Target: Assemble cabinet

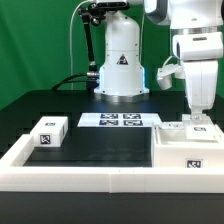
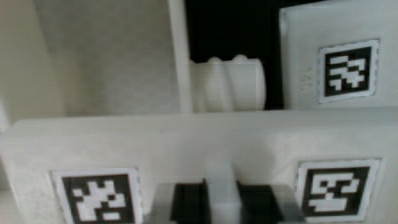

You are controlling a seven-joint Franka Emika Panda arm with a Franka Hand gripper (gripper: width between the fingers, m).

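The low white rail [image 1: 90,178] sits in front. Behind it, on the exterior view's right, is the cabinet box [image 1: 176,150]. The gripper [image 1: 197,120] is low over it, fingers [image 2: 185,200] nearly together; it most likely holds something

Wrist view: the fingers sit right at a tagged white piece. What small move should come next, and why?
Probably open the fingers to release the piece. The gripper is low at the cabinet pieces at the exterior view's right, and the fingers flank a thin white edge of the tagged piece; most likely they already clamp it.
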